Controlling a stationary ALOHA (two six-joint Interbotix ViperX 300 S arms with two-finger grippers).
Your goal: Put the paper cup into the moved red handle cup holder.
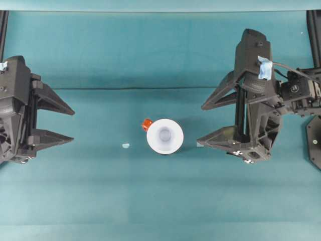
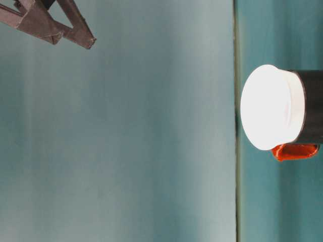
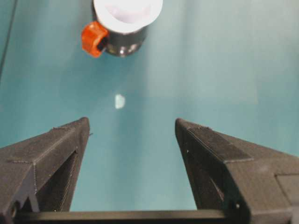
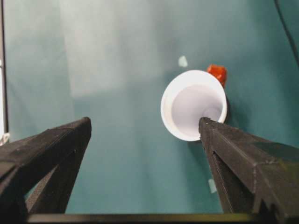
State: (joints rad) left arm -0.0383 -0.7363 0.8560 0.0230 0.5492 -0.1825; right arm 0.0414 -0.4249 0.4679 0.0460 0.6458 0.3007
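The white paper cup (image 1: pixel 165 136) stands upright inside the black red handle cup holder (image 1: pixel 147 124) at the middle of the table, its rim sticking out above the holder. The table-level view shows the cup (image 2: pixel 270 107) seated in the holder's black wall (image 2: pixel 310 106). My left gripper (image 1: pixel 73 125) is open, well to the left of the cup, with nothing between its fingers (image 3: pixel 70 140). Just right of the cup, my right gripper (image 1: pixel 199 125) is open as well and holds nothing. From the right wrist I look into the cup (image 4: pixel 194 105).
A small pale scrap (image 1: pixel 126 145) lies on the teal cloth (image 1: pixel 150 201) between the left gripper and the holder. The cloth has a crease line across the back (image 1: pixel 140 89). Dark frame posts stand at the far corners.
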